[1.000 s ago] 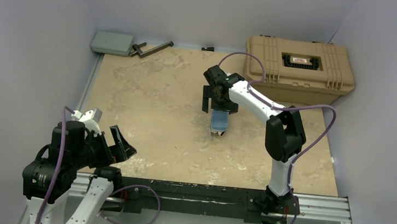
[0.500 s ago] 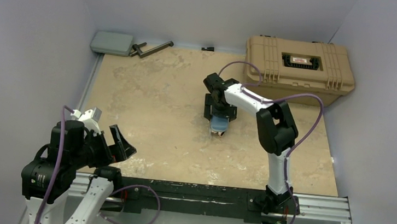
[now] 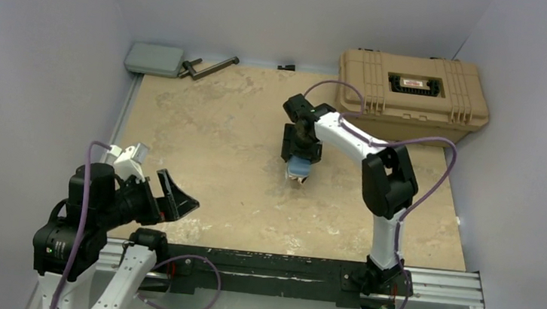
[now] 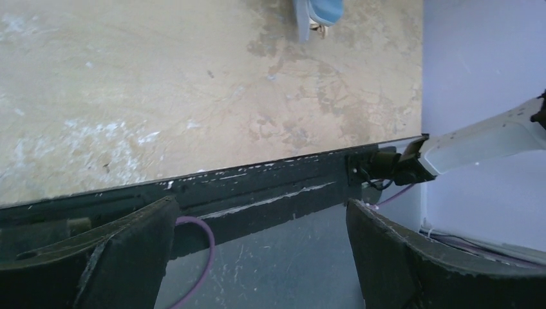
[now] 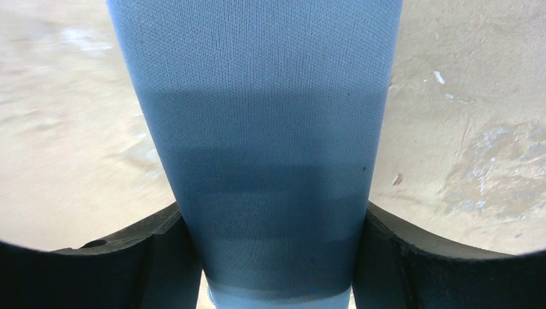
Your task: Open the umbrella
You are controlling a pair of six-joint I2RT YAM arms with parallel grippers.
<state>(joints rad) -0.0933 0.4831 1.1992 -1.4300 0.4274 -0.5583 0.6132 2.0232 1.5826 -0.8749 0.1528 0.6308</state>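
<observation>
A: No umbrella that can be named for sure. No tan canopy and no shaft shows anywhere on the mottled beige table [image 3: 212, 133]. A small blue cloth bundle lies mid-table. A pale bit [image 4: 315, 26] pokes from its near end, too small to name.

B: So where is the task's thing?

A: Cannot tell. Probably that blue bundle, but that is a guess.

B: Tools?

A: The right gripper [image 5: 270, 257] straddles the bundle with its black fingers against both flanks. Whether it clamps firmly, cannot tell. The left gripper [image 4: 270, 257] hangs spread wide and empty over the near-left table edge, well apart from the bundle.

B: Risks?

A: The cloth is soft, so the jaws may pinch cloth alone and the bundle could slide out on a lift. The hold sits on one end of a long thing, so it may swing or tilt. Opening the umbrella probably needs the left arm, which is far off. A spreading canopy could hit the tan hard plastic toolbox [image 3: 413, 92] at the far right, or the walls.

B: Counts?

A: Two arms, two grippers, one blue bundle, one toolbox. One flat grey pad [image 3: 155, 58] in the far-left corner, one dark metal clamp-like tool [image 3: 211, 67] just beside it, and one tiny black item [image 3: 286, 67] at the far wall.
</observation>
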